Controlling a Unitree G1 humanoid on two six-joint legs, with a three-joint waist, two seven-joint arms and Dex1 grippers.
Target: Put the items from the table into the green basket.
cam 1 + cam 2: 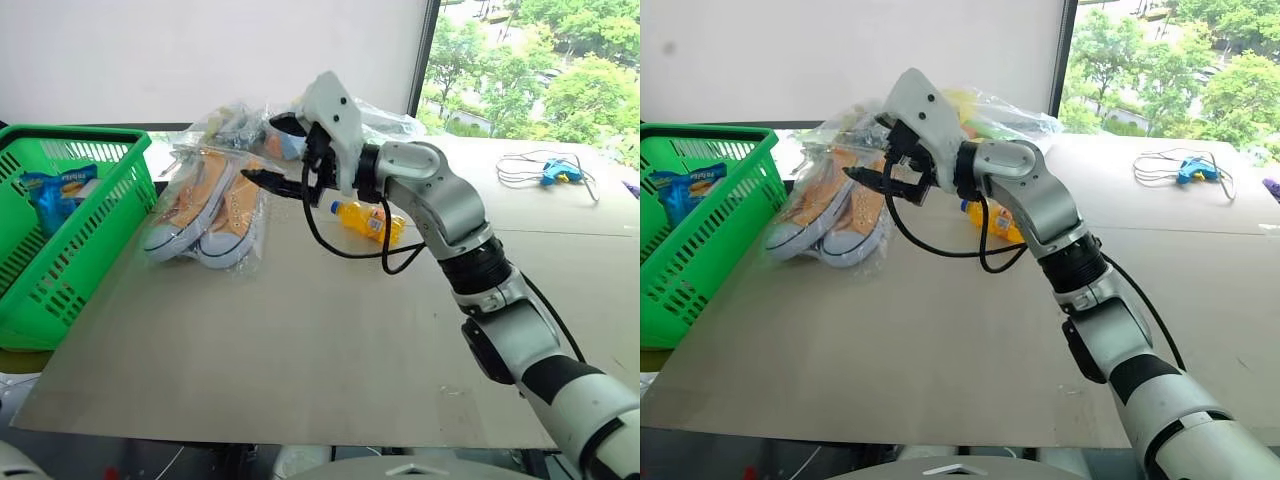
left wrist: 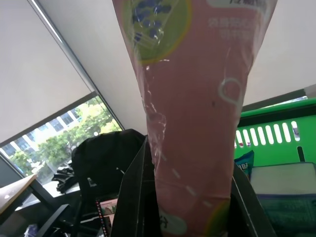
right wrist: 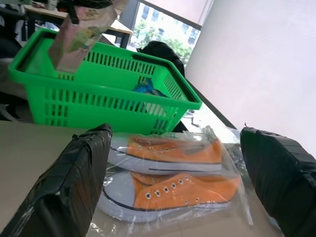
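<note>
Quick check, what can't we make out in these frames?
- Pink bag: its upper end is cut off by the left wrist view's edge; print too blurred to read.
- Orange bottle: partly hidden behind the right arm and cable in the head views.
- Bagged goods behind the sneakers: the right gripper covers them; contents unclear.
- Green basket: near end cut off by the frame edge.

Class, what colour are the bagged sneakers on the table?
Orange with white soles and toe caps: sneakers, clearest in the right wrist view.
</note>
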